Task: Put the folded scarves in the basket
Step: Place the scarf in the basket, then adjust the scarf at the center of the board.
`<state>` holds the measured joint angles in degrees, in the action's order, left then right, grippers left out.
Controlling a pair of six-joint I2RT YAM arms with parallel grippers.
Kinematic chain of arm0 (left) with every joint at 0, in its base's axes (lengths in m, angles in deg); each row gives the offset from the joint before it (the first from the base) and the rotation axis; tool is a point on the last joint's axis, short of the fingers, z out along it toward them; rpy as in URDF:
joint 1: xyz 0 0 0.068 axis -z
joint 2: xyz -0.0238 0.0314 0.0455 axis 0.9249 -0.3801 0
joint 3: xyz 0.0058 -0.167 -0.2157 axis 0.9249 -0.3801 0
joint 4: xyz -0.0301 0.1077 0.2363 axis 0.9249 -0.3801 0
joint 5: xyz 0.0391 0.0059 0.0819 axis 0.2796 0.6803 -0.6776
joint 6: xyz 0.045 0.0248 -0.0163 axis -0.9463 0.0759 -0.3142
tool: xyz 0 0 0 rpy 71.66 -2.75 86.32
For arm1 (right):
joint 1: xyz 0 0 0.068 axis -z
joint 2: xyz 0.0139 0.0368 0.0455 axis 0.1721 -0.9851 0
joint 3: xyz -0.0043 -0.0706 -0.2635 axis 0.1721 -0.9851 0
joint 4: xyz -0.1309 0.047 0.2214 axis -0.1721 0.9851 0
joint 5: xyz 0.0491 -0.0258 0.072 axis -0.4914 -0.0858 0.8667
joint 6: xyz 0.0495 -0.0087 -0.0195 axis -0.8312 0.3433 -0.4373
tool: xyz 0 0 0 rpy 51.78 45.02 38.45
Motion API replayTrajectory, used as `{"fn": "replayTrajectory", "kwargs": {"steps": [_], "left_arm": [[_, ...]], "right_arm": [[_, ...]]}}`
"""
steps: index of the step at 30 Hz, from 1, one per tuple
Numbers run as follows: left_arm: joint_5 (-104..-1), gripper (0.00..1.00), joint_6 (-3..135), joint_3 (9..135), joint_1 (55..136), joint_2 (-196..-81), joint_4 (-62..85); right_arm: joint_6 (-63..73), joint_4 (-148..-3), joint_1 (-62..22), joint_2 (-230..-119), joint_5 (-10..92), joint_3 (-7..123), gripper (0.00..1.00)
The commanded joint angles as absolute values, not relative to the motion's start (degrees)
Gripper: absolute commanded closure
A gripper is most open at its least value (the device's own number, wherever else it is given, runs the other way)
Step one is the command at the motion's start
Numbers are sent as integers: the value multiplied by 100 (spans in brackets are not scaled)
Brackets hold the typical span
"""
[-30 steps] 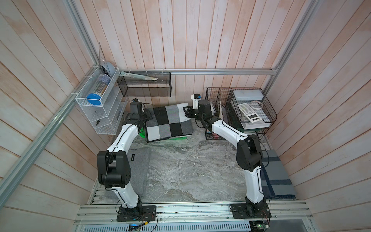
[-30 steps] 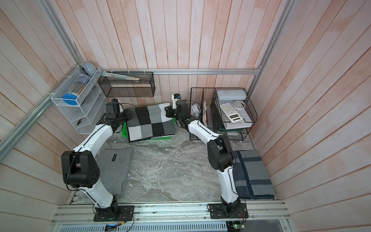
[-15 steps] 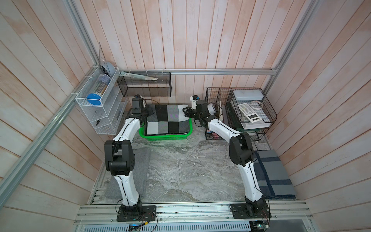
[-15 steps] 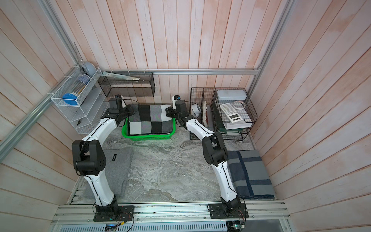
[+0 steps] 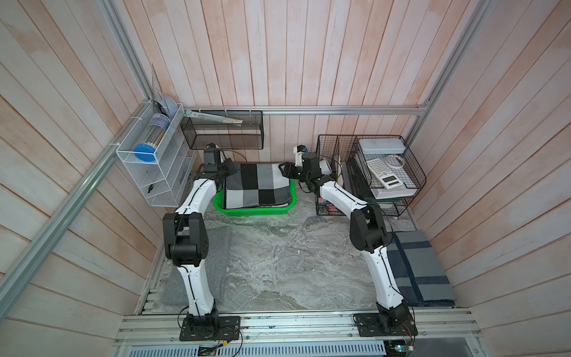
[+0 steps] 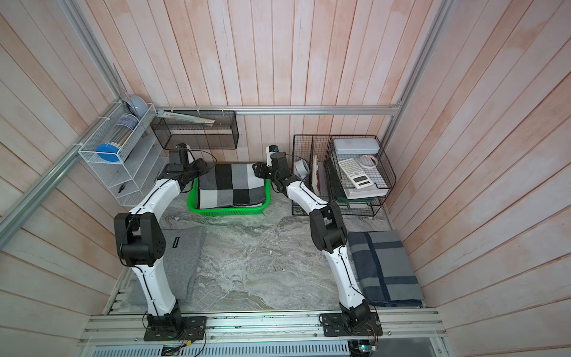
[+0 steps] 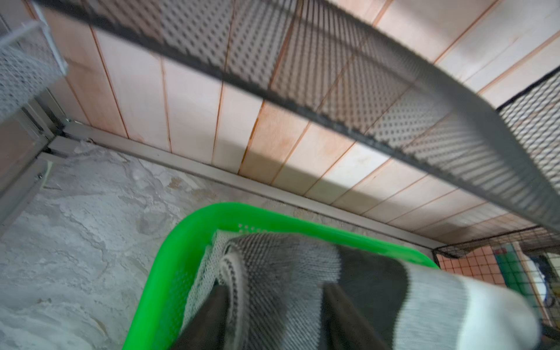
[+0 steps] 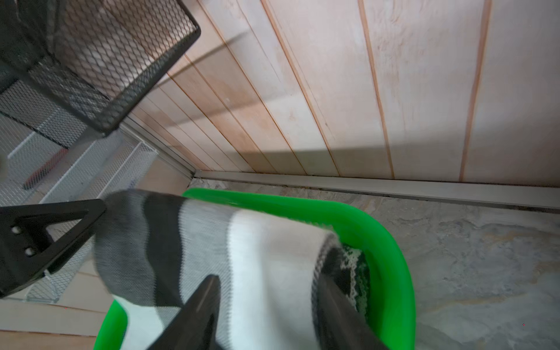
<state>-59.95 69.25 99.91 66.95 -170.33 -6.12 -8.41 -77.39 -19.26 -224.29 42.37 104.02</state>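
Observation:
The folded scarf (image 5: 256, 185) (image 6: 231, 185), checked black, grey and white, lies inside the bright green basket (image 5: 256, 211) (image 6: 230, 211) at the back wall. My left gripper (image 5: 228, 168) (image 7: 277, 312) is at the scarf's far left corner. Its dark fingers (image 7: 212, 312) stand wide apart with the scarf's (image 7: 288, 266) edge loose between them. At the far right corner my right gripper (image 5: 285, 170) (image 8: 266, 306) is also open, its fingers (image 8: 200, 309) spread on either side of the scarf's (image 8: 242, 248) fold. The basket's rim (image 7: 181, 242) (image 8: 391, 257) curves round both corners.
A black mesh wall shelf (image 5: 222, 129) hangs just above the left gripper. A white wire rack (image 5: 154, 167) is on the left wall. A black wire organiser (image 5: 370, 173) with a calculator (image 5: 383, 173) stands right of the basket. A blue-grey blanket (image 5: 417, 269) and a grey mat (image 6: 182, 256) lie nearer the front.
The scarf went from hanging over the basket to lying inside it. Both grippers were shut on its far corners and have now opened.

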Motion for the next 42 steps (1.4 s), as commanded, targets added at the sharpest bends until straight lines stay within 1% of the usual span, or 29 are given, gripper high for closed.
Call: {"fn": "replayTrajectory", "kwargs": {"steps": [1, 3, 6, 9, 11, 14, 18, 20, 23, 26, 28, 30, 35, 39, 42], "left_arm": [[-6017, 0, 7113, 10119, 6633, -16818, -682], [-5801, 0, 7279, 10041, 6647, -16675, -696], [-5807, 0, 7454, 9733, 6733, -16283, -651], [-5865, 0, 7765, 8996, 6845, -15664, -414], [-5934, 0, 7982, 8521, 6937, -15232, -486], [-6182, 0, 8134, 7709, 7173, -14561, -585], [-6681, 0, 8509, 6499, 7481, -13630, -735], [-6938, 0, 8779, 6001, 7558, -13188, -994], [-7466, 0, 9049, 5061, 7638, -12534, -1108], [-8047, 0, 9207, 4167, 7587, -12046, -1170], [-8392, 0, 9366, 3961, 7537, -11958, -1488], [-8493, 0, 9472, 3889, 7487, -12018, -1720], [-8607, 0, 9519, 3883, 7409, -12574, -1885], [-8808, 0, 9541, 4090, 7399, -13116, -2070], [-8746, 0, 9484, 4042, 7399, -13447, -1969]], "right_arm": [[-696, -7506, -1872, -22348, 4256, 10730, 32], [-540, -7368, -1900, -22107, 4228, 10587, 30], [-325, -7443, -1982, -21405, 4165, 9697, 30], [-278, -8136, -2110, -20326, 4034, 8055, 30], [-339, -8744, -2207, -19502, 3907, 6769, 30], [-569, -9394, -2312, -18415, 3813, 5184, 30], [-837, -9927, -2392, -17129, 3725, 3319, 30], [-953, -10086, -2384, -16434, 3470, 2382, 30], [-1011, -9973, -2378, -15469, 3054, 1359, 30], [-1127, -9742, -2378, -14599, 2714, 636, 30], [-1208, -9605, -2372, -14134, 2580, 271, 30], [-1355, -9480, -2356, -13772, 2479, -35, 30], [-1501, -9154, -2331, -13187, 2339, -425, 30], [-1384, -8813, -2288, -13012, 2171, -467, 30], [-1377, -8732, -2244, -12969, 2107, -545, 29]]}}
